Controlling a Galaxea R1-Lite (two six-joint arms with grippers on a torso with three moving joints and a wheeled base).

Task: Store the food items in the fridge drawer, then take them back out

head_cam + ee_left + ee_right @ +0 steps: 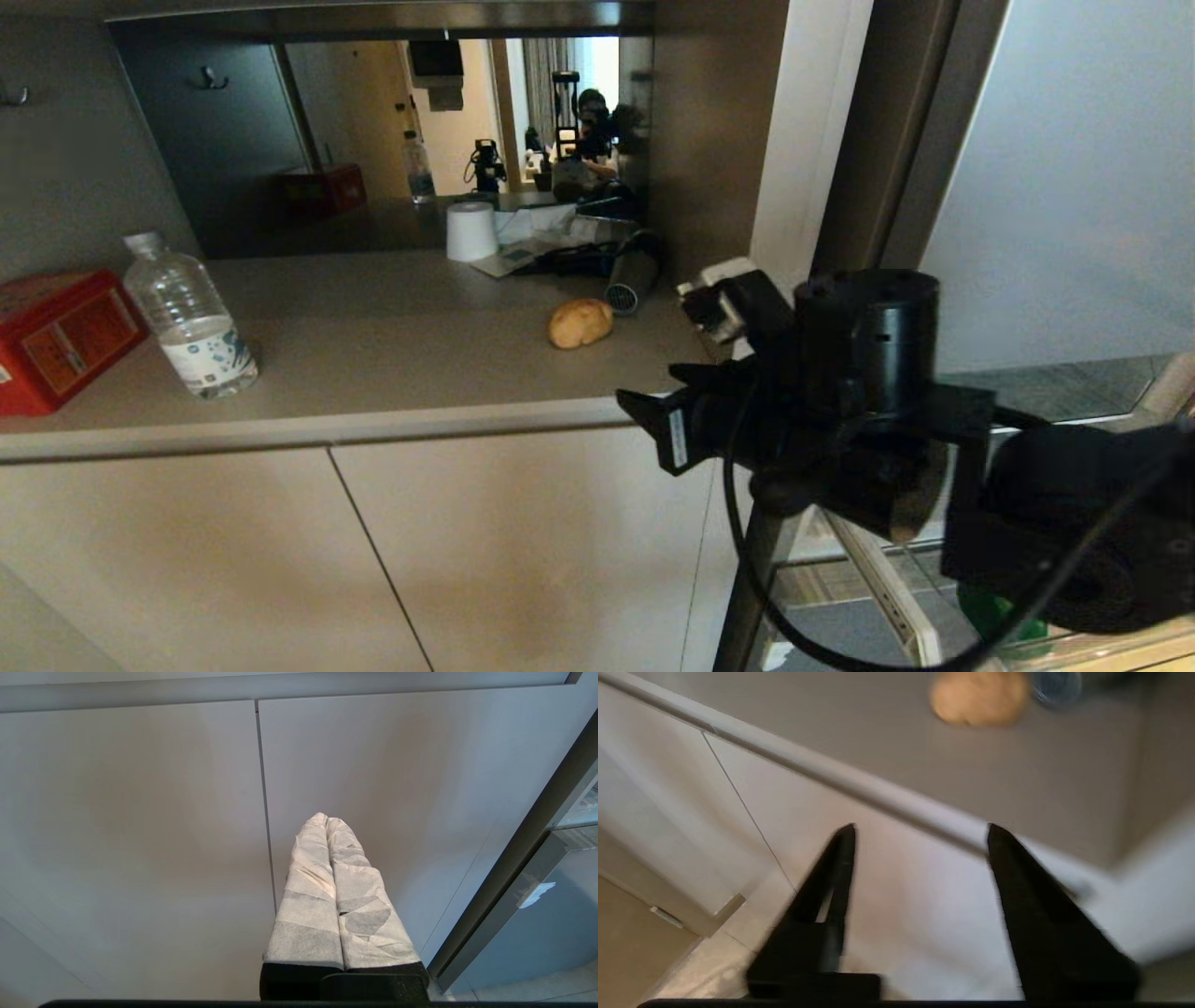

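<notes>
Right gripper up close, black fingers spread apart with nothing between them, hanging in front of the tabletop edge. Potato lying on the tabletop, past that gripper, just beside a dark round tube. Clear bottle and red box standing far off to the potato's left. Left gripper parked low before the beige cabinet doors, its white wrapped fingers pressed closed, holding nothing.
</notes>
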